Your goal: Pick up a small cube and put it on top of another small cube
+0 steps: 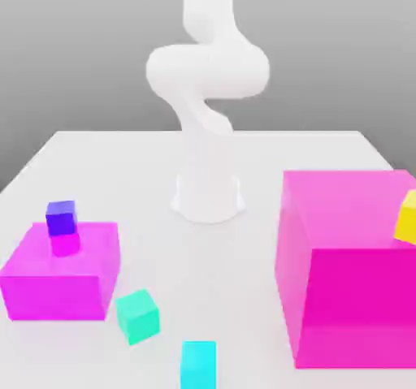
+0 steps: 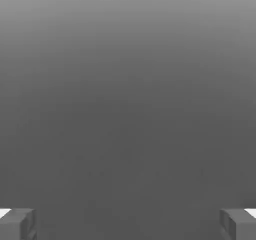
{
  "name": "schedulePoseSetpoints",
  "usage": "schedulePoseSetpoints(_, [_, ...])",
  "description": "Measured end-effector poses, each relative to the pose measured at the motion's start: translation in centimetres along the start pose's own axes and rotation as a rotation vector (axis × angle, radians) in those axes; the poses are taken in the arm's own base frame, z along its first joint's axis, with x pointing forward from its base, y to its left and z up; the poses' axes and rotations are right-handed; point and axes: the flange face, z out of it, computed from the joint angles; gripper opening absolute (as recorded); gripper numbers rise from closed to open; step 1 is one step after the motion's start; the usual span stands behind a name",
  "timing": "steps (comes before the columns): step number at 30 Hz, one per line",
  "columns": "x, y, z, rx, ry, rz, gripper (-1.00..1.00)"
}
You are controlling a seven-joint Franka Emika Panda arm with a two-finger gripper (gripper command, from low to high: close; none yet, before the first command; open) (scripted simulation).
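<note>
At the near edge of the bench [image 1: 244, 148] sits the cyan cube [image 1: 198, 364], well apart from the yellow cube [image 1: 407, 215] atop the large magenta block [image 1: 349, 270]; it looks rigid and light (probably smooth-faced); pinch opposite flat sides; the claw [image 2: 128, 224] is spread wide, empty.

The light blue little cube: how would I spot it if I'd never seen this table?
Start at the white table and come to its near edge, between the two magenta blocks. The cyan cube sits there alone on the bare surface. Its closest neighbour, the mint-teal cube, is greener and lies toward the exterior view's left.
</note>
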Motion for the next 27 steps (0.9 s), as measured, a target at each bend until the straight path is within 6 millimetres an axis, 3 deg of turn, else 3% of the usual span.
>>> schedulePoseSetpoints(7, [-1.3, 1.8, 13.9, -0.143, -0.138, 0.001, 0.00])
schedulePoseSetpoints(15, [-5.9, 7.1, 27.9, -0.302, -0.292, 0.002, 0.00])
schedulePoseSetpoints(21, [-11.1, 12.9, 36.4, -0.422, -0.408, 0.004, 0.00])
schedulePoseSetpoints(27, [-16.8, 19.0, 42.9, -0.519, -0.502, 0.004, 0.00])
